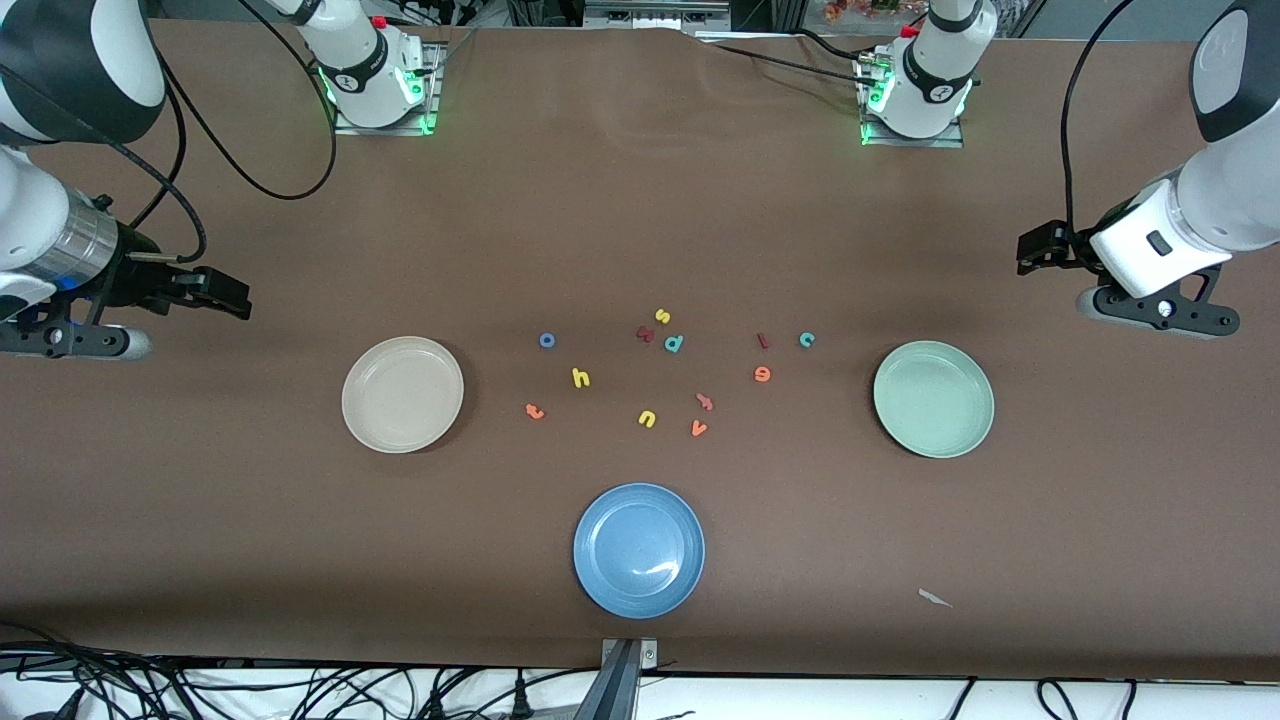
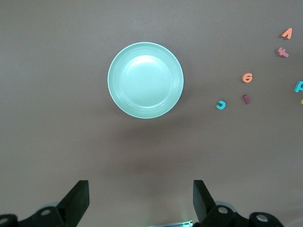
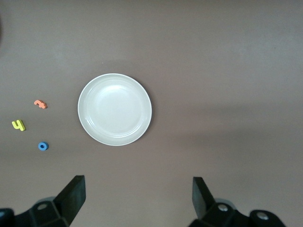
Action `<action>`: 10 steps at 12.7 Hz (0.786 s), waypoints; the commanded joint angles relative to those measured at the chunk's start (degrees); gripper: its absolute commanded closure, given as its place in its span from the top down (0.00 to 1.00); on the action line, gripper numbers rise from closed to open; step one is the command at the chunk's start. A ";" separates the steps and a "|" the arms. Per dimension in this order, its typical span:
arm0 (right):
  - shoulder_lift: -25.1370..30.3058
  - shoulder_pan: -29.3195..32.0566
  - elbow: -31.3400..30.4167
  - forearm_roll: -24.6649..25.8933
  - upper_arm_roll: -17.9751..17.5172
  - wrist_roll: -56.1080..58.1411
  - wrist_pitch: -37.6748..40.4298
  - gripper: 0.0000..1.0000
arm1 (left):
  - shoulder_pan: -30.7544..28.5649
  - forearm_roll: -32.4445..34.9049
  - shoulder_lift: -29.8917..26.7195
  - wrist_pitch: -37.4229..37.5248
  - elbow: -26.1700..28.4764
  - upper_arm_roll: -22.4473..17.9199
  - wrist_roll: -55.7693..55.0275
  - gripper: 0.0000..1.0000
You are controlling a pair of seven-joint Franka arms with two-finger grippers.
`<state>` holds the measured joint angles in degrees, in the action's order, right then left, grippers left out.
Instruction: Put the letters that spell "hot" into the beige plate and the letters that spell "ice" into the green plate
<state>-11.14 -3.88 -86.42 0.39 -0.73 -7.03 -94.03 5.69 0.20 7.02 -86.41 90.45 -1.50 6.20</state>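
Observation:
The beige plate (image 1: pixel 402 393) (image 3: pixel 114 109) lies empty toward the right arm's end, the green plate (image 1: pixel 933 398) (image 2: pixel 145 80) empty toward the left arm's end. Between them lie the blue "o" (image 1: pixel 547 340) (image 3: pixel 43 146), yellow "h" (image 1: pixel 581 377) (image 3: pixel 18 125) and orange "t" (image 1: pixel 535 411) (image 3: pixel 40 104), then the dark red "i" (image 1: pixel 763 341) (image 2: pixel 245 99), teal "c" (image 1: pixel 807 339) (image 2: pixel 221 105) and orange "6" (image 1: pixel 762 374) (image 2: pixel 247 77). My right gripper (image 1: pixel 235 295) (image 3: pixel 138 198) hangs open over bare table beside the beige plate. My left gripper (image 1: pixel 1035 250) (image 2: pixel 141 201) hangs open over bare table beside the green plate. Neither holds anything.
A blue plate (image 1: pixel 639 549) sits empty near the front edge. Other letters lie in the middle: yellow "s" (image 1: pixel 662 316), teal "p" (image 1: pixel 674 343), a dark red letter (image 1: pixel 645 334), yellow "u" (image 1: pixel 647 418), orange "v" (image 1: pixel 698 428), a salmon letter (image 1: pixel 705 402). A paper scrap (image 1: pixel 935 598) lies near the front.

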 commanded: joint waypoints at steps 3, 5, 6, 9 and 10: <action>0.24 -0.16 1.17 -0.13 -0.59 1.05 0.43 1.00 | 0.03 -0.90 -0.70 -0.87 0.96 -0.35 0.92 0.96; -1.86 -0.34 1.17 -0.04 -0.59 1.23 0.61 1.00 | 0.03 -0.90 -0.78 -0.87 0.87 -0.35 0.75 0.97; -3.53 -0.34 1.17 -0.21 -0.59 1.14 1.13 1.00 | 0.03 -0.90 -0.78 -0.87 0.87 -0.35 0.75 0.97; -3.72 -3.76 0.99 1.62 -0.94 0.35 2.36 1.00 | 0.03 -0.90 -0.70 -0.87 0.78 -0.35 0.75 0.97; -3.98 -4.73 0.99 2.41 -0.94 0.44 2.28 1.00 | 0.03 -0.90 -0.69 -0.87 0.78 -0.35 0.75 0.97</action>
<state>-15.23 -6.90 -86.23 1.04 -1.51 -6.56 -93.21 5.67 0.20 7.04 -86.54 90.47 -1.53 6.19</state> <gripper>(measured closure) 0.000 0.031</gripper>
